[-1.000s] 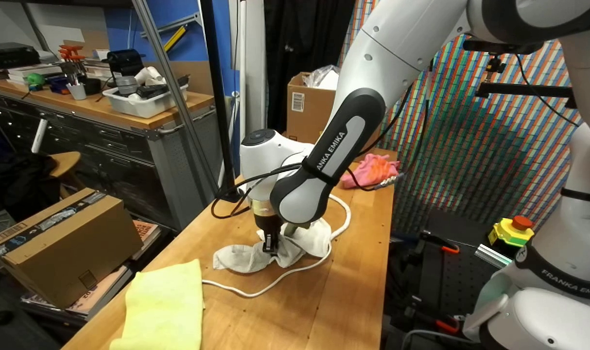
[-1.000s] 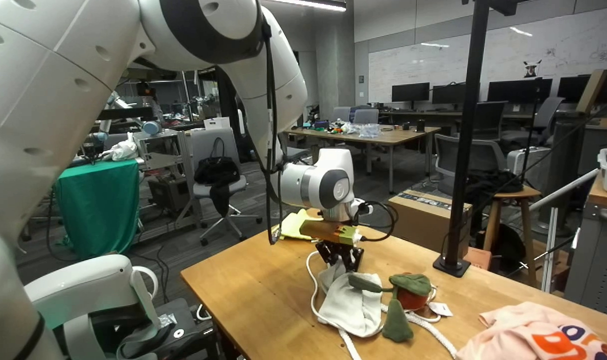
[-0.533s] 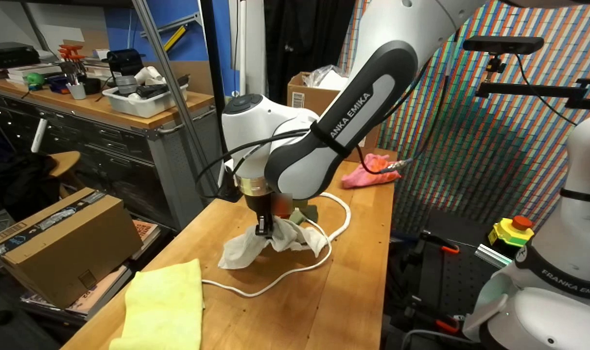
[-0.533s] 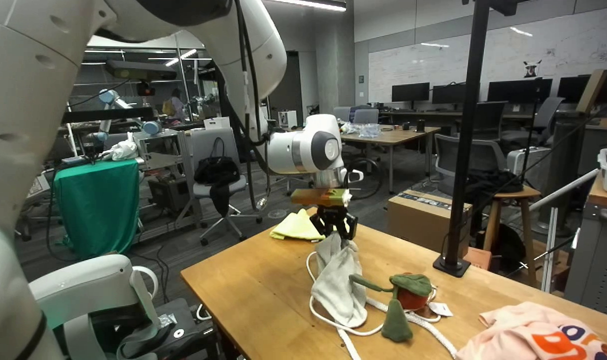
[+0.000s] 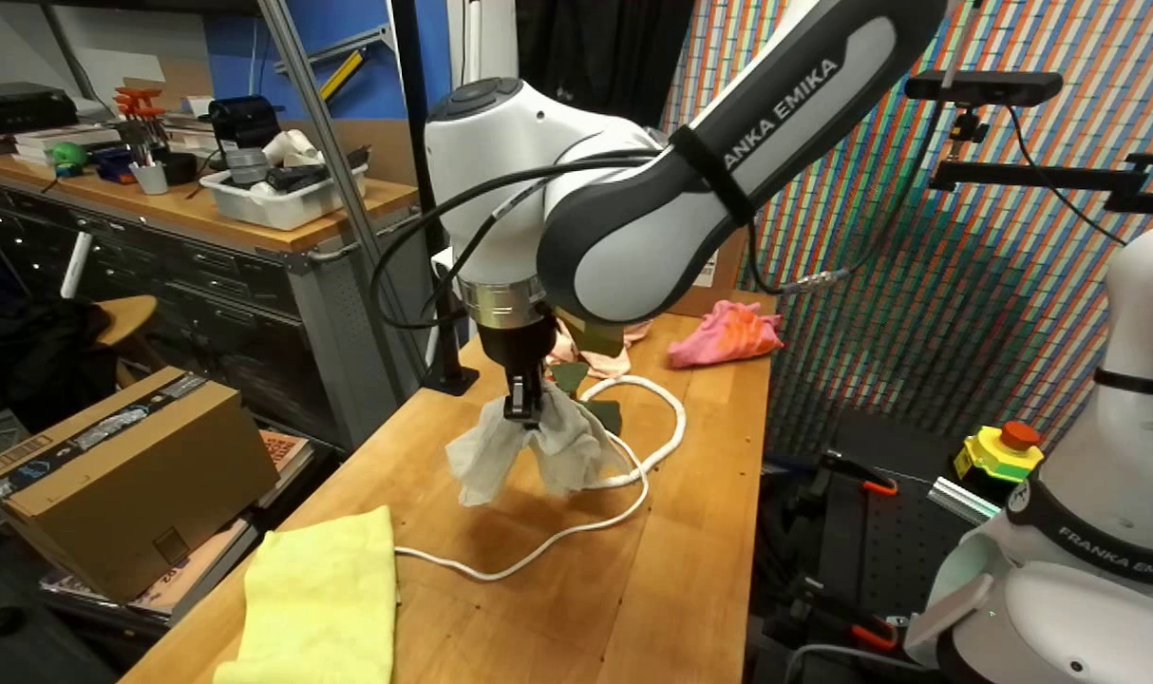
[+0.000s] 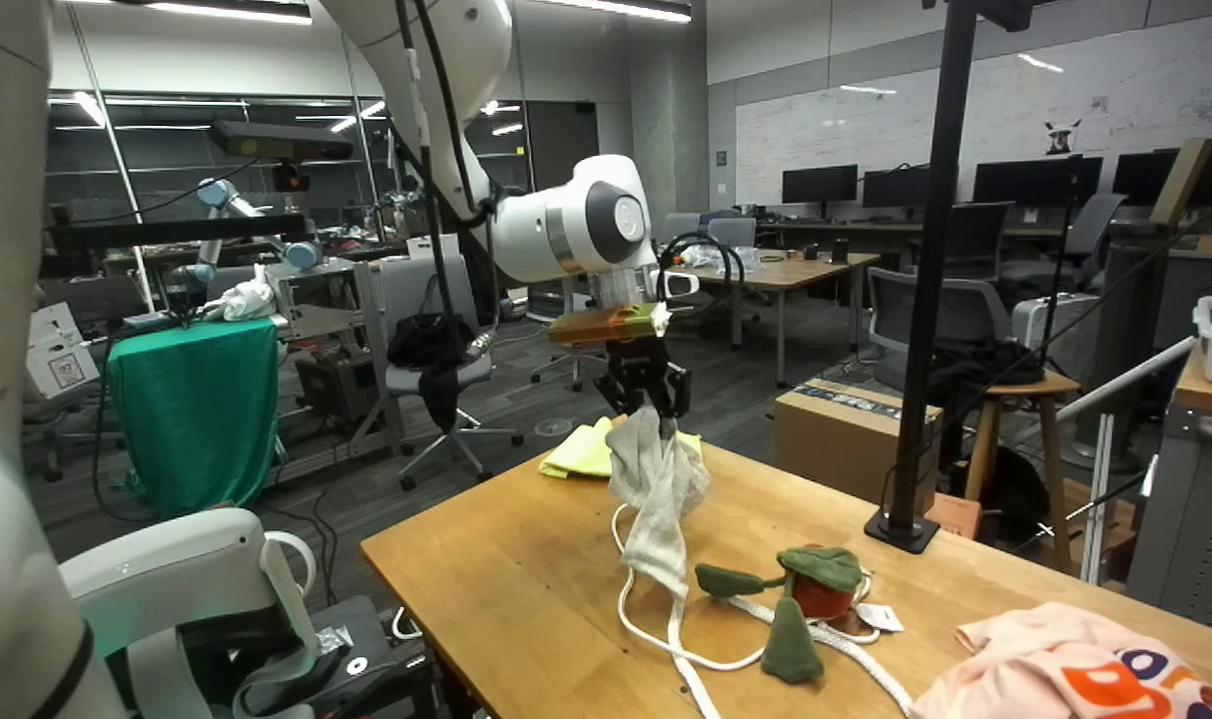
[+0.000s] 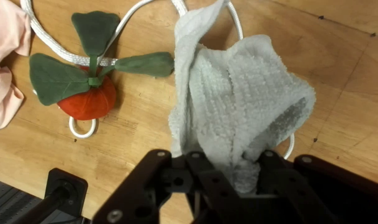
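My gripper is shut on a pale grey-white cloth. The cloth hangs from the fingertips in loose folds above the wooden table. In an exterior view the gripper points down, with the cloth below it. I cannot tell whether its lowest end touches the table. In the wrist view the cloth is bunched between the fingers. A red plush with green leaves lies beside it, also in an exterior view. White rope lies around and under the plush.
A folded yellow cloth lies at a table end. Pink printed fabric lies near the plush. A black post on a base plate stands at the table edge. An emergency stop sits off the table near the robot base.
The gripper rises with the cloth. The cloth goes from lying on the table to hanging above it. The plush, rope and yellow cloth stay put.
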Motion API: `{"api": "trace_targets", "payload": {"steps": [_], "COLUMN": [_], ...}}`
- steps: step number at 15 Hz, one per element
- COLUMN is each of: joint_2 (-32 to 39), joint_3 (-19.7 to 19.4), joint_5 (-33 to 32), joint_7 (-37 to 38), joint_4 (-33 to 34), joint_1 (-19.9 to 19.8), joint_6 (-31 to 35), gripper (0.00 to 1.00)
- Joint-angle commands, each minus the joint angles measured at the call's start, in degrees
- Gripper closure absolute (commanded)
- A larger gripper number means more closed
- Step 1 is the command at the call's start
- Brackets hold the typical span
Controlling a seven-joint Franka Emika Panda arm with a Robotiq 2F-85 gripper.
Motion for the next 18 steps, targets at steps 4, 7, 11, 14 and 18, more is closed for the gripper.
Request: {"api": "trace_targets", "payload": {"steps": [4,7,11,14,18], "joint_2": [-12.8,-15.7,-17.3,-16.6,-14.8], "joint_3": [6.6,8.9,11.5,13.1,15.0], "joint_5": [6.1,10.2,17.3,24.4,32.5], "joint_7": [-5.1,-7.7,-12.0,-15.7,-17.8], "joint_4": [-10.4,-13.6,-17.1,-18.5,-19.8], "joint_1": [-0.7,-0.4,0.3,1.1,2.4], "joint_6": [-8.9,-10.1,-8.7,-7.7,-2.8], "gripper": [0.91,0.91,0.91,0.91,0.91]}}
